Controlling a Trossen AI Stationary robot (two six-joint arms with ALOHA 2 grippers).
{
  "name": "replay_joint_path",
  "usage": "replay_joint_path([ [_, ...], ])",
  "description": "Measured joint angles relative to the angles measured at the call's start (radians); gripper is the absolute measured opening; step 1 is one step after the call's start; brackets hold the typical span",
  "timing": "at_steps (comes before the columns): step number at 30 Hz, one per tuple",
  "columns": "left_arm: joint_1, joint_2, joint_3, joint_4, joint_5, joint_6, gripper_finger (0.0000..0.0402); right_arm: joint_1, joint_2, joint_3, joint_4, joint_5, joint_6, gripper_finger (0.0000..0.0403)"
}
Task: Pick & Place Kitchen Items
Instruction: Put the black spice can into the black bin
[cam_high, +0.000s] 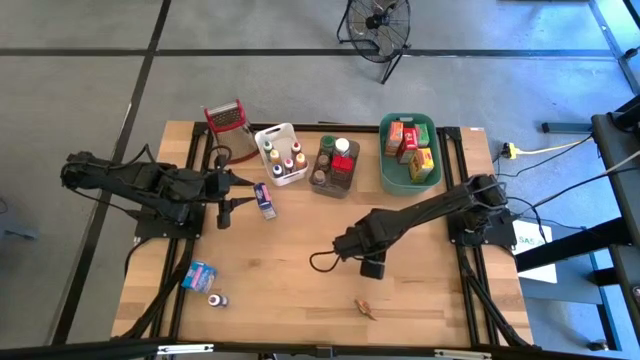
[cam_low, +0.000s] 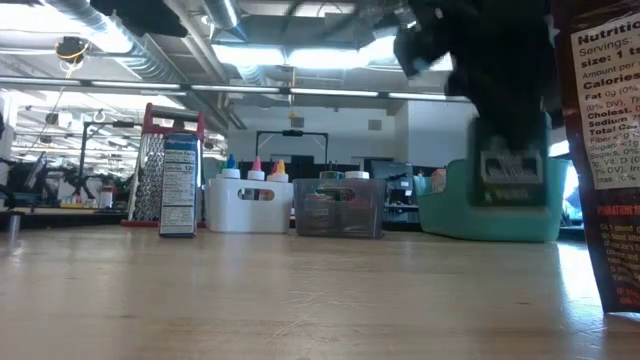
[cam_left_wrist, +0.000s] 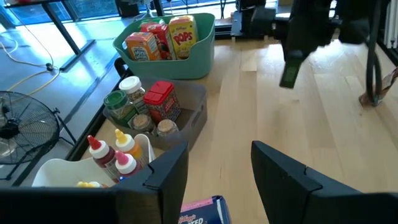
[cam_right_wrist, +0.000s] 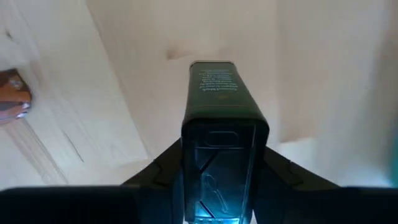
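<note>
A dark green tin (cam_right_wrist: 219, 93) hangs above the middle of the table, with my right gripper (cam_high: 366, 256) shut on it and pointing down; the low view shows the tin (cam_low: 510, 165) clear of the wood. At the left, my left gripper (cam_left_wrist: 217, 155) stands open in the air with nothing between its fingers. A blue and pink box (cam_high: 265, 200) stands just ahead of it. A light blue box (cam_high: 200, 275) and a small bottle (cam_high: 217, 299) lie near the front left. A small brown item (cam_high: 365, 308) lies near the front edge. My right gripper pinches the tin's two long sides (cam_right_wrist: 186, 155) between its two fingers, near its upper end. The fingers come from above, pointing down. The tin hangs below them, slightly tilted in the left wrist view (cam_left_wrist: 291, 62), lifted clear of the table.
Along the far edge stand a white tub of bottles (cam_high: 282, 153), a brown tub of jars (cam_high: 335, 165) and a green tub of boxes (cam_high: 410, 152). A grater (cam_high: 225, 118) stands far left. A dark package (cam_low: 610, 150) stands close to the low camera.
</note>
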Motion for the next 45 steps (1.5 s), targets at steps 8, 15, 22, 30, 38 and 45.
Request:
replay_joint_path([
  [8,0.000,0.000,0.000,0.000,0.014,-0.006,0.0169,-0.072,0.000,0.273,-0.178,0.191,-0.019,0.0127],
  [15,0.000,0.000,0.000,-0.001,0.060,-0.008,0.0169,-0.220,0.000,0.430,-0.103,0.243,-0.181,0.0128],
  [22,0.000,0.000,0.000,0.000,0.066,-0.078,0.0169,-0.373,0.014,0.445,0.039,0.162,-0.331,0.0129],
  [30,0.000,0.000,0.000,-0.003,0.084,-0.020,0.0169,-0.457,0.106,0.445,0.039,0.102,-0.423,0.0129],
  [38,0.000,0.000,0.000,-0.007,0.084,-0.013,0.0169,-0.515,0.169,0.444,-0.004,0.073,-0.455,0.0130],
  [45,0.000,0.000,0.000,-0.020,0.084,0.002,0.0169,-0.555,0.167,0.443,0.002,0.076,-0.468,0.0130],
])
